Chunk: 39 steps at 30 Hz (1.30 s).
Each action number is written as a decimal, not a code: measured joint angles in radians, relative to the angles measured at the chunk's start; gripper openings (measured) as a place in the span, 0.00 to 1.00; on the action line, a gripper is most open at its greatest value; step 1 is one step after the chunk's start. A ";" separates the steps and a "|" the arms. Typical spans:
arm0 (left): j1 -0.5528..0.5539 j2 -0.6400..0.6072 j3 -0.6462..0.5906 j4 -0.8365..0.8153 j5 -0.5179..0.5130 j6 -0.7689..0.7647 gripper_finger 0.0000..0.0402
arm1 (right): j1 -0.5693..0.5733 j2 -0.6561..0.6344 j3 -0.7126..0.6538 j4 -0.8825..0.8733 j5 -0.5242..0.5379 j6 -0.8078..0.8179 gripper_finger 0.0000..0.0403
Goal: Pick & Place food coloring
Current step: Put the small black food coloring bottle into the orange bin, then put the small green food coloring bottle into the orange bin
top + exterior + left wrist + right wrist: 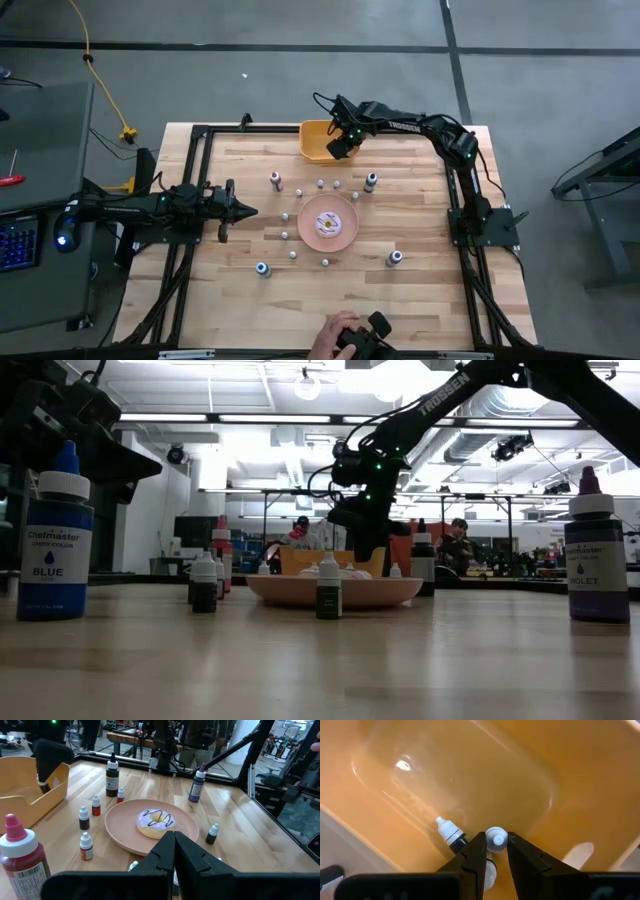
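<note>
I am holding my right gripper (pixel 496 851) over the orange bin (pixel 560 760), its fingers pinching a small bottle (pixel 496 840) by the white cap, the bin floor directly beneath. Another bottle (pixel 451 833) is lying just beside my fingertips, so I am judging it best to part the fingers gently and let mine drop clear of it. My left gripper (pixel 243 211) is waiting closed, with the plate (pixel 120 820) and remaining bottles (pixel 86 846) ahead of it

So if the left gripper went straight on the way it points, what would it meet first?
Most likely the pink plate with the doughnut: the left gripper, shut, aims right at it. Depth is unclear; a small bottle partly hidden by its fingers might come first.
</note>
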 joint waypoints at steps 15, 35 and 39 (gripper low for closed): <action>0.000 0.000 0.000 0.000 0.000 0.000 0.00 | 0.000 -0.001 0.000 -0.025 0.002 -0.003 0.17; 0.000 0.000 0.000 0.000 0.000 0.000 0.00 | 0.001 -0.002 0.000 -0.024 -0.002 -0.026 0.37; 0.000 0.000 0.000 0.000 0.000 0.000 0.00 | 0.001 -0.002 0.000 -0.024 0.028 -0.026 0.43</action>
